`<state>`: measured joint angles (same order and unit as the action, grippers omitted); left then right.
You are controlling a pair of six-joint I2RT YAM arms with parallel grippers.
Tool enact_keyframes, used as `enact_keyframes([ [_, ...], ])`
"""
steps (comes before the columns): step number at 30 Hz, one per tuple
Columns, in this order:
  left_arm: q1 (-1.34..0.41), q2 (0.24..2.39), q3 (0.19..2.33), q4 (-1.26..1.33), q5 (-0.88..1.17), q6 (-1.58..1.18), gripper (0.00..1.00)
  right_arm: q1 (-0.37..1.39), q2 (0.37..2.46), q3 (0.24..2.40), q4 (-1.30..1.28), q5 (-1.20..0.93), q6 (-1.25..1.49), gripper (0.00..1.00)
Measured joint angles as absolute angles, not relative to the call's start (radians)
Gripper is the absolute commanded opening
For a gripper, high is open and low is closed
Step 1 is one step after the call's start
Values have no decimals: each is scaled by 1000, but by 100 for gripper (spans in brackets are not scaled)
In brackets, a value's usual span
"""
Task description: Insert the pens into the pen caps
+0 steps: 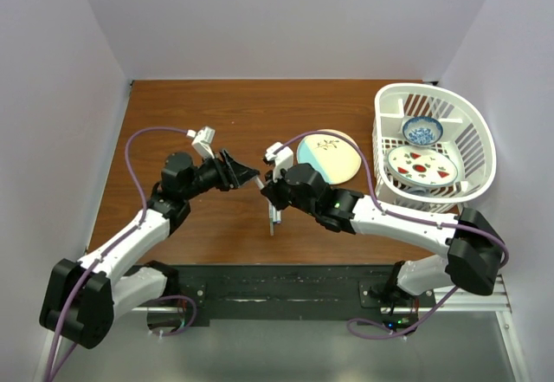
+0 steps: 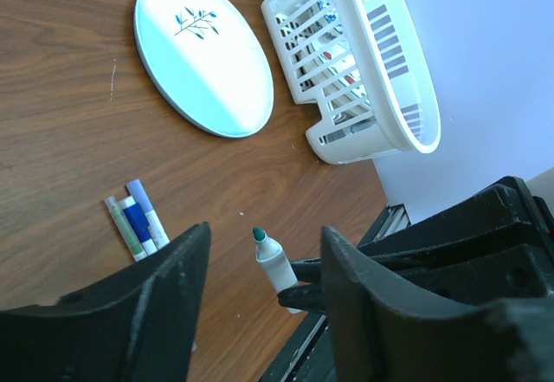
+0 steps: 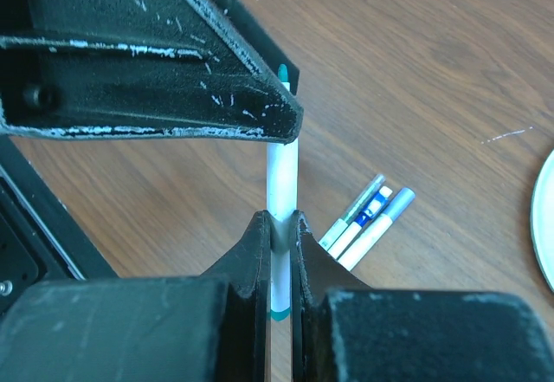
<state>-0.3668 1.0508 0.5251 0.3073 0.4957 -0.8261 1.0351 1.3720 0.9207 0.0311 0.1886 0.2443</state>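
The right gripper point(image 3: 279, 223) is clamped tight on a white pen point(image 3: 281, 170) at mid-frame of its wrist view, held clear of the table with its green tip bare. The left gripper point(image 2: 267, 235) stands part open, its jaws either side of that tip in its own view. I see no cap between them, so this pen looks uncapped.

Lower left in that view, a bundle of pens point(image 2: 134, 220) lies side by side on the wooden table point(image 2: 61, 122), touching. Their ends show grey-green, dark blue and lavender; whether those are seated caps I cannot tell. At least one pen seems left to do.

Counted:
- one held pen
- three sticks in the bundle
- no loose cap I can make out
- one oval plate point(image 2: 203, 53)
- one white basket point(image 2: 394, 61) at upper right, holding one blue bowl point(image 1: 422, 129) and one red-spotted dish point(image 1: 422, 165)
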Motion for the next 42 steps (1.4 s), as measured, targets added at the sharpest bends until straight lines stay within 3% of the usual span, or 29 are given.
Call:
enact_keyframes([
  [9,-413,1109,525,356,503,-827,0,1035,1384,924,27,200,271,0],
  [14,-416,1111,525,366,512,-826,0,1035,1388,927,22,201,283,39],
  [19,-421,1096,525,364,524,-825,0,1035,1388,935,21,187,288,47],
  [23,-421,1090,533,364,540,-826,0,1035,1391,941,12,180,288,39],
  [26,-422,1084,536,364,548,-826,0,1035,1407,955,9,168,289,17],
  [27,-422,1082,538,362,550,-826,0,1035,1409,955,7,165,289,0],
  [29,-421,1077,542,348,550,-823,0,1030,1413,955,4,166,291,0],
  [30,-421,1076,544,340,547,-821,4,1026,1413,955,6,160,294,0],
  [31,-421,1075,548,331,546,-818,27,1026,1413,955,6,160,295,0],
  [33,-421,1066,565,289,536,-809,51,1025,1413,955,9,153,296,0],
  [34,-422,1060,578,258,518,-801,70,1025,1413,955,14,147,297,0],
  [35,-424,1051,599,215,490,-793,77,1026,1412,953,17,141,298,0],
  [39,-427,1019,731,7,286,-795,86,1027,1402,936,13,146,307,0],
  [42,-425,1037,863,-186,88,-831,79,1027,1378,928,2,169,319,0],
])
